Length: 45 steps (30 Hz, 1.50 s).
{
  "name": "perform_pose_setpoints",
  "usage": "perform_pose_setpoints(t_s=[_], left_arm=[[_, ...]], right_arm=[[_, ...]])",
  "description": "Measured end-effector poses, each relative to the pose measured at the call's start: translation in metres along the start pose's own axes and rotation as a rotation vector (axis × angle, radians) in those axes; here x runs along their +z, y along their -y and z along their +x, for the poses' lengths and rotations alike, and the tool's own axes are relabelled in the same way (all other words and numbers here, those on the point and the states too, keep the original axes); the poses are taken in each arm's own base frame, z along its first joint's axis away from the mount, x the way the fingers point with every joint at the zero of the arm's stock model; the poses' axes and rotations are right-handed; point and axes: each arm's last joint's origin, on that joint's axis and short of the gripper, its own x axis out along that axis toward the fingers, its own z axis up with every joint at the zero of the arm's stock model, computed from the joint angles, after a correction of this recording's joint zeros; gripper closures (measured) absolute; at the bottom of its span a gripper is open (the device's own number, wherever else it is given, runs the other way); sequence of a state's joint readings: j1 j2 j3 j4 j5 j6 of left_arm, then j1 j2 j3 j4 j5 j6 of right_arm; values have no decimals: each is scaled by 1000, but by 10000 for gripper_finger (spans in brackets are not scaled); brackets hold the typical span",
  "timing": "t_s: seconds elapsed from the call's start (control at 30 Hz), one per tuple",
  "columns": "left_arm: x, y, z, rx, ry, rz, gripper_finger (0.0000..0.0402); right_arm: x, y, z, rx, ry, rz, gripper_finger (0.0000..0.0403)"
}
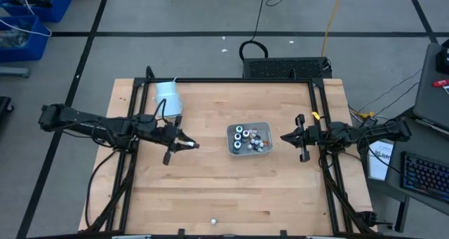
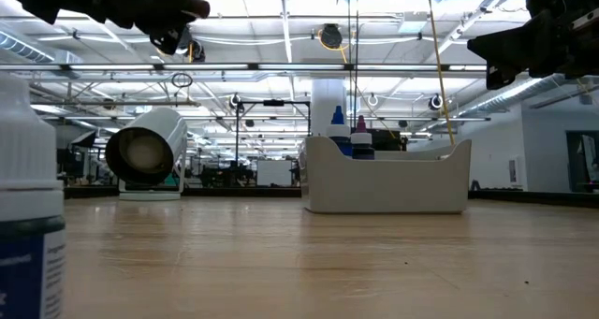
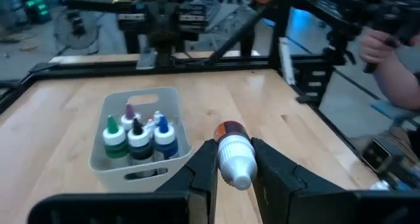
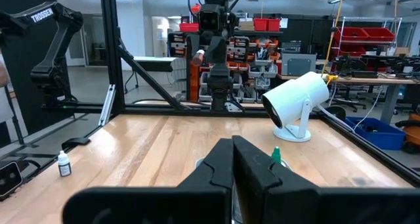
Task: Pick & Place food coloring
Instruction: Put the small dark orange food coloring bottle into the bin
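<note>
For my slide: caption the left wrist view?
Left gripper holds a food-coloring bottle beside the tray of bottles.

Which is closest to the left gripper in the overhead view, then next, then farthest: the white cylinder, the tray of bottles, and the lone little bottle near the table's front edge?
From the left gripper, which holds a small bottle:
1. White cylinder, just behind it on the left side.
2. Tray, to its right near the table's middle.
3. Lone little bottle, far off at the front edge.

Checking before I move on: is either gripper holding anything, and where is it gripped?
The left gripper holds a food coloring bottle by its body. The right gripper is shut, empty.
</note>
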State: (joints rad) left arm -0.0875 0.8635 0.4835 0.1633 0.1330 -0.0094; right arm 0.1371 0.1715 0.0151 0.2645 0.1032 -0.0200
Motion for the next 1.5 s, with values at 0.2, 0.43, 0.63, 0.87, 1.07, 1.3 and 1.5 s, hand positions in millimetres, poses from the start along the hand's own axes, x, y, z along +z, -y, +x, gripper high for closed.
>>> perform_pose_setpoints(t_s=[0.2, 0.43, 0.63, 0.87, 1.07, 1.3, 1.5], left_arm=[[-3, -8, 15, 197, -53, -144, 328], [26, -13, 75, 223, -107, -115, 328], [58, -19, 145, 248, -263, -27, 328], [87, -39, 216, 330, -429, 64, 328], [83, -67, 260, 295, -501, 82, 328], [67, -94, 293, 307, -594, 57, 328], [62, -105, 302, 310, -674, 53, 328]], right_arm=[[0, 0, 0, -1, 0, -3, 403], [0, 0, 0, -5, 3, 2, 403], [0, 0, 0, -5, -1, 8, 403], [-1, 0, 0, -4, -9, 7, 403], [-2, 0, 0, -4, -17, 7, 403], [-2, 0, 0, -4, -17, 6, 403], [-2, 0, 0, -3, -20, 1, 403]])
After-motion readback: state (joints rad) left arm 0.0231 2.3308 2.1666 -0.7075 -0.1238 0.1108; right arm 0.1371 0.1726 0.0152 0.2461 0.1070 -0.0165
